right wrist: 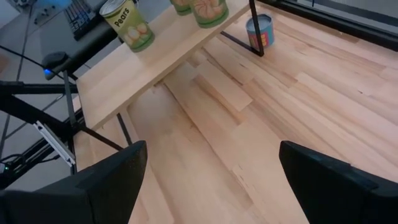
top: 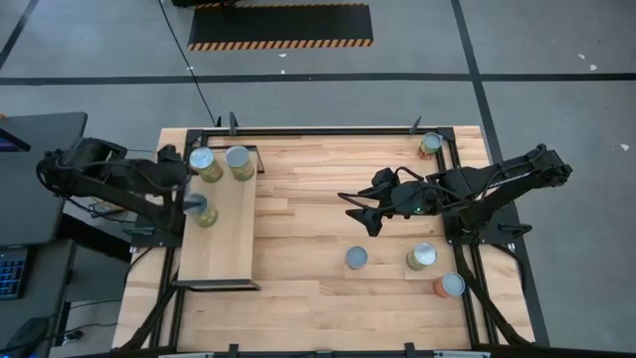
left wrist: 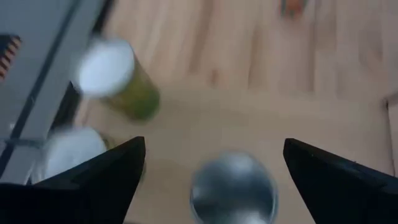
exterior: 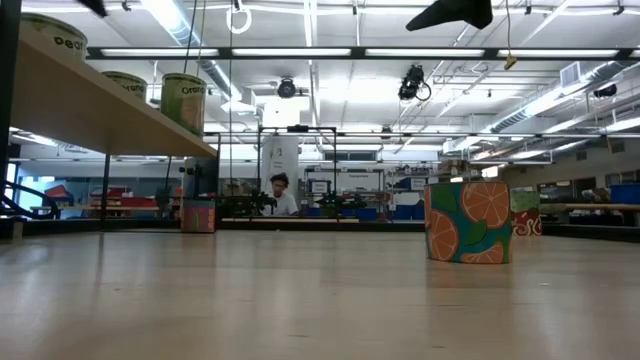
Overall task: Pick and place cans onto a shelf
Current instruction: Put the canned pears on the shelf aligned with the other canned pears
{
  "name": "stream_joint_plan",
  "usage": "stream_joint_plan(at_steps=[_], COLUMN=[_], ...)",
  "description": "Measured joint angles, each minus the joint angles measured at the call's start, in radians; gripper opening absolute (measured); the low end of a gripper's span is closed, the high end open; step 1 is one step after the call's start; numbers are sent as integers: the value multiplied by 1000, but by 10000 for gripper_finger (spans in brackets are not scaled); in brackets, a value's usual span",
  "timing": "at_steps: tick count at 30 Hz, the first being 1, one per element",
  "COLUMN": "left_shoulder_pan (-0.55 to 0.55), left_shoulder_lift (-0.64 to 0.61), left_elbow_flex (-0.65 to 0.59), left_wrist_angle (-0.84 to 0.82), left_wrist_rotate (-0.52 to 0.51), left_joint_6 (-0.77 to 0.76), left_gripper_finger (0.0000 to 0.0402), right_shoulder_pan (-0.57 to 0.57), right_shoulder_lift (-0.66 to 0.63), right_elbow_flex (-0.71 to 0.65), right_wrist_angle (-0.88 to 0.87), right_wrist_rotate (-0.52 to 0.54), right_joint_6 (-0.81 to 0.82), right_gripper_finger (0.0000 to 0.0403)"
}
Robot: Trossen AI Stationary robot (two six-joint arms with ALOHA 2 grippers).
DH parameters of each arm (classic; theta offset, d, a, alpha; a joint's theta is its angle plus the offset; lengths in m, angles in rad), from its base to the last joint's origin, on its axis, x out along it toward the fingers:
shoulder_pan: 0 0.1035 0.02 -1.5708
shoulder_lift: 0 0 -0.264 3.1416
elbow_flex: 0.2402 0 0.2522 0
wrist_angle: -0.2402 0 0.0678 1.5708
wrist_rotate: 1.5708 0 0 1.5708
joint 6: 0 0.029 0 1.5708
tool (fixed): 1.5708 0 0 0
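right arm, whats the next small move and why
Probably swing the right end effector toward the bluish-grey can just ahead on the tabletop. Its fingers are open and empty, hovering above bare wood, and three cans already stand on the shelf while this one is the nearest left.

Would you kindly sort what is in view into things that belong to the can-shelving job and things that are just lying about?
Job:
- three cans on the shelf
- five cans on the table
- shelf
- left gripper
- right gripper

Lying about:
- striped floor mat
- keyboard
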Motion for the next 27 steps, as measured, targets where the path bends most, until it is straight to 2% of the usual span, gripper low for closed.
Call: stream_joint_plan(at_steps=[8,12,15,19,22,24,27], left_shoulder_pan=[0,0,0,27,75,107,152], left_shoulder_lift=[53,102,147,206,241,262,296], left_elbow_flex=[-14,-32,-33,-33,-33,-33,-33], left_wrist_angle=[510,708,823,962,1038,1093,1158], left_wrist_rotate=[-10,-8,-14,-18,-19,-43,-77], left_joint_6=[56,96,118,173,137,111,78], left_gripper_finger=[389,389,389,389,389,389,389], right_shoulder_pan=[0,0,1,1,-11,-26,-55], right_shoulder_lift=[0,-4,-24,-69,-97,-106,-106], right_elbow_flex=[0,0,0,0,0,0,0], right_wrist_angle=[-1,-24,-89,-264,-440,-579,-779], right_wrist_rotate=[1,12,49,156,206,194,114], right_joint_6=[-51,-79,-42,87,222,354,497], right_gripper_finger=[373,373,373,373,373,373,373])
